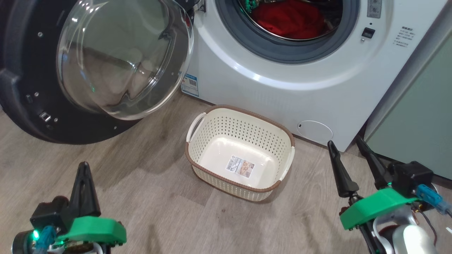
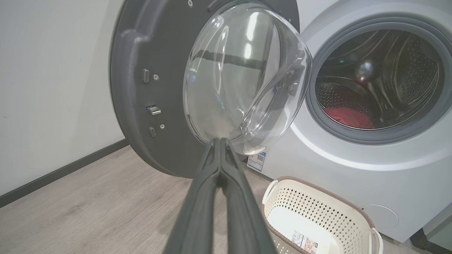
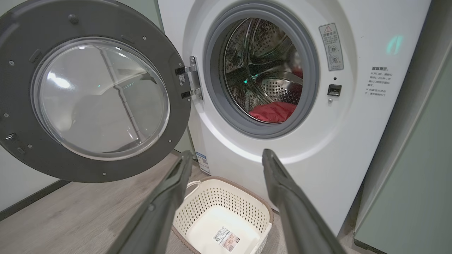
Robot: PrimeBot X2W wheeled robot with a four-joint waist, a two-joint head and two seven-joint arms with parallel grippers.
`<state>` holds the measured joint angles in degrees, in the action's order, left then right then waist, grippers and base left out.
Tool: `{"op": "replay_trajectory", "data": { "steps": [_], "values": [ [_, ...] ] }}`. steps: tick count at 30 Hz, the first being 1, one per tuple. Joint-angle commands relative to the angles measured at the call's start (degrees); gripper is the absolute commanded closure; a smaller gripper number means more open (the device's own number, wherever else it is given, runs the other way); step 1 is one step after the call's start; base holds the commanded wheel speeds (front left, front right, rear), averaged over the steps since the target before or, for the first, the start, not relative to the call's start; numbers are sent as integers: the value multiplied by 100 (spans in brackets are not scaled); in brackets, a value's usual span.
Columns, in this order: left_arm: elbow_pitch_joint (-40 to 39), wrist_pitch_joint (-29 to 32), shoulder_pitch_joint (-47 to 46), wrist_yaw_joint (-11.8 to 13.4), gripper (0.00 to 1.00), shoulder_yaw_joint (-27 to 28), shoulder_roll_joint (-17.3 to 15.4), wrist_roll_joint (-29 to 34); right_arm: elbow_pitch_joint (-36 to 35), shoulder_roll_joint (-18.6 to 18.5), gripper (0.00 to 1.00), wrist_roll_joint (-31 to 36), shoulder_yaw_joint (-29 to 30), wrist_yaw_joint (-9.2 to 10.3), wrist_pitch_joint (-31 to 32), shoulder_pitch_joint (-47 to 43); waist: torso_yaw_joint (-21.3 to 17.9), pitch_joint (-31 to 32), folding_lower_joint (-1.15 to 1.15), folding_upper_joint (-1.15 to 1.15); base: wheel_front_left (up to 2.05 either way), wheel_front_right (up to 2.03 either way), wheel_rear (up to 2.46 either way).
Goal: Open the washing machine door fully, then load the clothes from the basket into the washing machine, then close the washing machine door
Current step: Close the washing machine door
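i am looking at the big white front-loading washing machine [image 1: 282, 88], grey gasket and steel drum. it is standing heavy and fixed on the grey wood-look floor [image 1: 141, 169], so i am not expecting it to shift under a push.

the large round washing machine door [image 1: 116, 60], glossy black rim around a bulging clear glass bowl, is hanging wide open to my left. i am judging it stiff and fairly weighty, swinging only on its hinge. the glass is looking slick and rounded, so i am planning to press on the black rim, far from the hinge, and firmly enough to catch the latch.

the cream-white perforated plastic laundry basket [image 1: 247, 112] with its brown braided rim is sitting empty on the floor just before the washer. it is probably light and rigid, and it is likely to skid if nudged.

the bright red fabric garment [image 1: 287, 19] is lying soft and limp low in the drum, seemingly clear of the gasket.

the left tool [image 1: 84, 167] is clenched on nothing, its fingers pressed together. the right tool [image 1: 344, 141] is released, its fingers spread, grasping nothing.
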<state>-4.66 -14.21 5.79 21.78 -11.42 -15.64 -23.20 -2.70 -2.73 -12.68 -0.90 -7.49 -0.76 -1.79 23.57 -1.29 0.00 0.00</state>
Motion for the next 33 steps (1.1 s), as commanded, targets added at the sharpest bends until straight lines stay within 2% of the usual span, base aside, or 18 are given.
{"op": "replay_trajectory", "data": {
  "steps": [1,7,11,13,16,20,23,25,29,33],
  "values": [
    [-164,-69,-181,-18,100,226,-47,-27,-181,-15,0,-37,-137,0,-55,218,-3,5,0,0,0,0,0],
    [-215,-70,-173,-46,100,199,-110,22,-182,-15,0,-32,-120,0,-58,196,-6,26,0,0,0,0,0],
    [-564,-74,-276,-256,100,312,-63,-163,-218,-15,0,-28,-100,0,-47,178,18,-4,0,0,0,0,0],
    [-964,-76,-425,-487,100,586,76,-451,-243,-15,0,-21,-68,0,-35,180,49,-36,0,0,0,0,0],
    [-1555,-77,-697,-993,100,1168,302,-1105,-292,-15,0,2,-47,0,1,200,76,-112,0,0,0,0,0],
    [-1858,-78,-1231,-1663,100,2112,345,-2221,-352,-15,0,42,-31,0,48,265,97,-216,0,0,0,0,0],
    [-1596,-17,-1849,-2110,100,2833,179,-3400,-396,-15,0,66,-20,0,79,305,102,-303,0,0,0,0,0],
    [-1192,167,-2303,-2278,100,3300,-107,-4104,-435,-15,0,97,-36,0,109,344,82,-382,0,0,0,0,0],
    [12,616,-3137,-2342,100,3997,-756,-5126,-519,-15,0,181,-107,0,168,464,-23,-566,0,0,0,0,0],
    [1431,973,-3671,-2210,100,4333,-1352,-5534,-586,-15,0,252,-148,0,220,601,-154,-770,0,0,0,0,0]
  ]
}}
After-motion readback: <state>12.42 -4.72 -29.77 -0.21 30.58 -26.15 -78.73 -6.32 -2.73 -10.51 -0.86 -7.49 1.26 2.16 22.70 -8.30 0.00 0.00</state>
